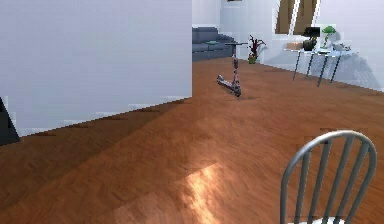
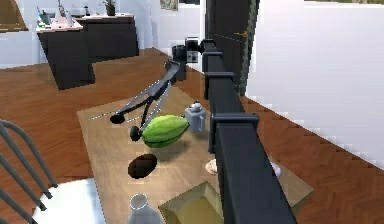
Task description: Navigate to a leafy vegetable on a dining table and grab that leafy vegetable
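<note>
The rounded green leafy vegetable (image 2: 165, 130) is at the middle of the light brown wooden worktop (image 2: 100, 125), close to a pale small jar (image 2: 197, 118). The dark square arm (image 2: 235, 150) reaches over the worktop and its jaws are close to the vegetable. I cannot tell whether they hold anything. The driving seems finished, and the grasp is the step in hand. The next move calls for a sure grip and then a lift clear of the worktop.

A scooter (image 1: 232, 78) stands on the wood floor (image 1: 150, 150); beyond it a blue sofa (image 1: 212, 40), right of it a potted plant (image 1: 256, 47).
</note>
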